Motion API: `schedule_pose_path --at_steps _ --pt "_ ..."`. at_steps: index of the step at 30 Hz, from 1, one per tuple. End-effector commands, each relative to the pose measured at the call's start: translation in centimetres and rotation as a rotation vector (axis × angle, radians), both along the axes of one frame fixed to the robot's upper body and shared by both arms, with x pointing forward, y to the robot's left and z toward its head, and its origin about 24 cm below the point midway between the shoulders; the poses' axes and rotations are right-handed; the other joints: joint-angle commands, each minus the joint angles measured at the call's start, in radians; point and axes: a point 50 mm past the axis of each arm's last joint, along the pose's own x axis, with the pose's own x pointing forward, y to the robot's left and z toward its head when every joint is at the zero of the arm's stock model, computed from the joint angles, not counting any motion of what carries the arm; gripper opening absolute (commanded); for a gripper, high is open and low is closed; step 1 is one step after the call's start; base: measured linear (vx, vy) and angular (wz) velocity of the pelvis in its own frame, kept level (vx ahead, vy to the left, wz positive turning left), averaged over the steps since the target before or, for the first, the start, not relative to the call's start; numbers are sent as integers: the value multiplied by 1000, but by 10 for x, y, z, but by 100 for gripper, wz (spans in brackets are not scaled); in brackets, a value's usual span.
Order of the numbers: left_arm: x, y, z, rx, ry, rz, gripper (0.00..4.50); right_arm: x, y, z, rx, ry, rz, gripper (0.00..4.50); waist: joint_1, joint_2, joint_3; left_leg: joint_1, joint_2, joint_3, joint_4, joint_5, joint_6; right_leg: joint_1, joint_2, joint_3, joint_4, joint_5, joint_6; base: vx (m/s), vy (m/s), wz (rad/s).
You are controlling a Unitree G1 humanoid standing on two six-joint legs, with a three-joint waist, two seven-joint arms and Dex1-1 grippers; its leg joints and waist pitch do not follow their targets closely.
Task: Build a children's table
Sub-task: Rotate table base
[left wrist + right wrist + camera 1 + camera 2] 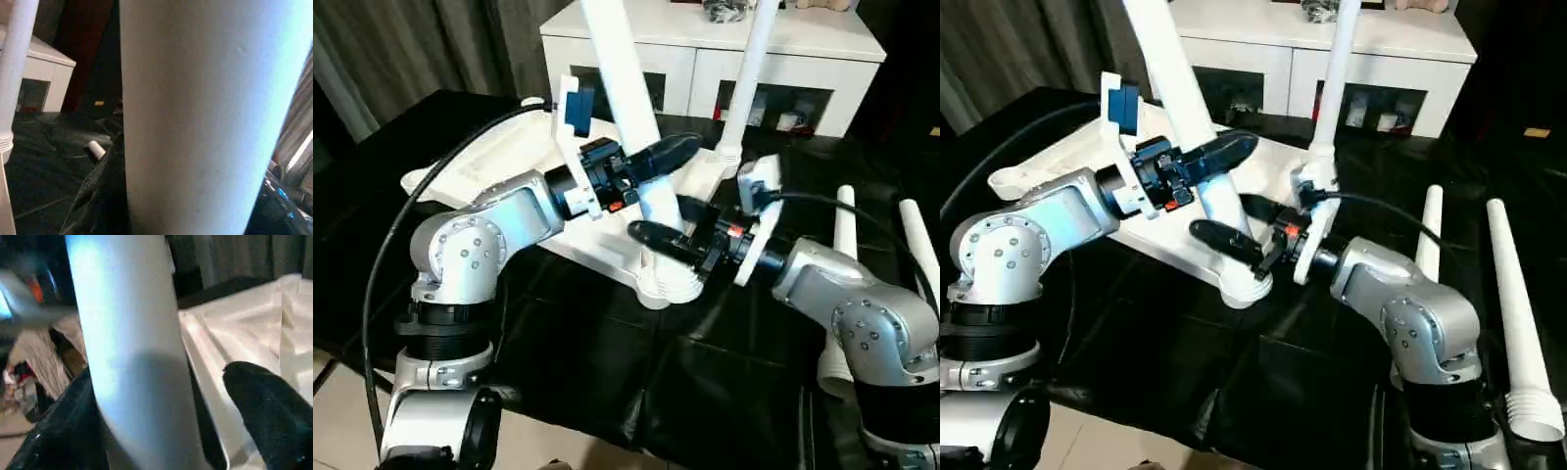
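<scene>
Left gripper [658, 160]: fingers clamped at about half spread on near leg [625, 78], holding it tilted over its corner socket [668, 284], not yet seated.
Right gripper [1234, 227]: fingers spread wide to either side of the same leg, lower down and close to the socket; no contact evident, probably placed to regrip or press it home.
Tabletop [509, 157]: white plastic, ribbed underside up, beneath and behind both grippers on the black-covered surface [607, 372].
Far leg [747, 78]: seated upright beyond the grippers.
2 loose legs [1518, 304]: tapered white tubes, lying beside the right arm.
</scene>
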Motion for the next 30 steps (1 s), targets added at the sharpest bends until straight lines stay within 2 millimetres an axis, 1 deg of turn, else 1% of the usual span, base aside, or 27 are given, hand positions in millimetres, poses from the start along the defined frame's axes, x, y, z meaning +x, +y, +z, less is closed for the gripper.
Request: schedule_pose_path --at_steps 1,2,3,4,5,8,9,10,14,15,16,17,18,19,20,21,22,23,24,25,26,27,28,29,30 --pt "-2 0 4 13 -37 -1 187 -1 2 0 -24 -4 4 365 4 -16 -70 -1 14 0 -71 -140 -2 62 -33 34 -69 -284 -155 0 0 0" --pt "-1 1 4 15 -39 2 187 -1 2 0 -32 -4 1 365 4 -16 -69 -1 14 -1 -72 -142 -1 62 -32 34 -70 -282 -155 0 0 0" --pt "-1 1 4 16 -40 3 187 -1 2 -1 -41 -4 -2 356 3 -16 -69 -1 14 0 -72 -144 0 62 -32 34 -70 -285 -155 0 0 0" --pt "-1 1 4 18 -42 3 187 0 3 -2 -48 -5 -4 332 3 -16 -70 -1 14 -1 -71 -142 -1 62 -33 34 -70 -284 -155 0 0 0" --pt "-1 1 3 22 -43 4 187 1 3 -3 -53 -4 -13 332 3 -16 -70 -1 14 -1 -71 -138 0 62 -32 34 -69 -277 -155 0 0 0" --pt "-1 1 3 28 -46 4 187 2 3 -3 -59 -6 -24 301 3 -15 -70 0 14 -1 -72 -142 -1 61 -32 35 -68 -275 -157 0 0 0" --pt "-1 1 3 28 -46 4 187 2 3 -4 -59 -6 -26 301 3 -15 -70 0 14 0 -72 -143 -1 60 -32 34 -68 -275 -158 0 0 0" --pt "-1 2 2 32 -48 4 187 3 4 -4 -62 -8 -35 285 3 -15 -70 0 14 0 -71 -141 -1 61 -32 35 -68 -268 -161 0 0 0" --pt "0 2 1 41 -48 13 187 4 4 -4 -64 -15 -49 253 2 -15 -70 0 14 0 -71 -143 -2 61 -32 35 -68 -266 -162 0 0 0" --pt "1 2 0 51 -49 25 243 5 4 -4 -65 -20 -57 243 2 -15 -69 0 14 0 -72 -145 -3 61 -32 35 -68 -269 -160 0 0 0" --pt "6 3 -2 64 -17 78 257 7 4 -4 -63 -34 -92 238 2 -14 -70 0 15 0 -72 -146 -6 61 -32 35 -67 -267 -160 0 0 0" --pt "9 4 -4 69 8 115 256 11 3 -3 -69 -53 -138 233 1 -15 -69 -1 14 -1 -72 -148 -7 62 -33 35 -69 -273 -158 0 0 0" --pt "13 5 -7 85 19 160 263 16 3 -3 -88 -82 -202 227 1 -15 -69 -1 14 0 -72 -149 -10 60 -33 35 -69 -277 -156 0 0 0" --pt "15 6 -9 88 32 193 274 19 3 -3 -110 -106 -243 220 -1 -15 -68 -2 13 0 -73 -153 -19 59 -32 34 -72 -297 -146 0 0 0" --pt "16 6 -10 89 35 198 285 20 3 -3 -113 -109 -250 214 -2 -15 -68 1 13 0 -73 -155 -28 57 -31 34 -72 -304 -141 0 0 0" --pt "18 6 -12 89 45 227 294 23 3 -4 -141 -136 -293 207 1 -12 -71 1 13 -1 -73 -148 -33 59 -33 35 -69 -288 -143 0 0 0" --pt "20 5 -15 85 66 274 298 28 3 -7 -198 -174 -363 201 -1 -14 -70 0 13 0 -72 -144 -36 56 -31 36 -70 -275 -145 0 0 0" --pt "20 5 -15 85 66 274 301 28 3 -7 -198 -174 -363 199 -2 -16 -71 0 10 1 -72 -144 -36 60 -30 35 -70 -265 -148 0 0 0" --pt "22 3 -17 76 77 305 309 33 3 -9 -257 -222 -426 196 0 -16 -72 0 11 1 -71 -137 -34 61 -32 36 -67 -254 -150 0 0 0" --pt "22 3 -18 73 78 310 309 33 3 -9 -263 -228 -433 196 -2 -17 -71 -2 9 2 -70 -129 -30 62 -29 35 -68 -238 -153 0 0 0" --pt "23 1 -18 55 86 347 336 36 4 -11 -301 -266 -476 194 0 -19 -73 -3 9 2 -69 -125 -25 64 -31 36 -66 -230 -153 0 0 0" --pt "25 -1 -19 31 105 375 341 38 5 -12 -332 -301 -514 193 -2 -18 -73 -5 10 2 -67 -115 -19 64 -31 36 -64 -209 -158 0 0 0" --pt "26 -4 -20 17 117 406 342 38 8 -13 -372 -337 -526 193 -2 -20 -74 -5 9 3 -66 -113 -14 64 -29 35 -64 -204 -160 0 0 0" --pt "28 -10 -21 -9 134 440 346 38 14 -16 -435 -401 -536 193 -3 -23 -73 -8 9 2 -66 -111 -10 65 -29 34 -65 -205 -160 0 0 0" --pt "28 -16 -22 -30 143 453 357 37 20 -18 -484 -455 -533 193 -3 -24 -70 -9 9 2 -67 -115 -12 64 -29 33 -69 -222 -155 0 0 0"
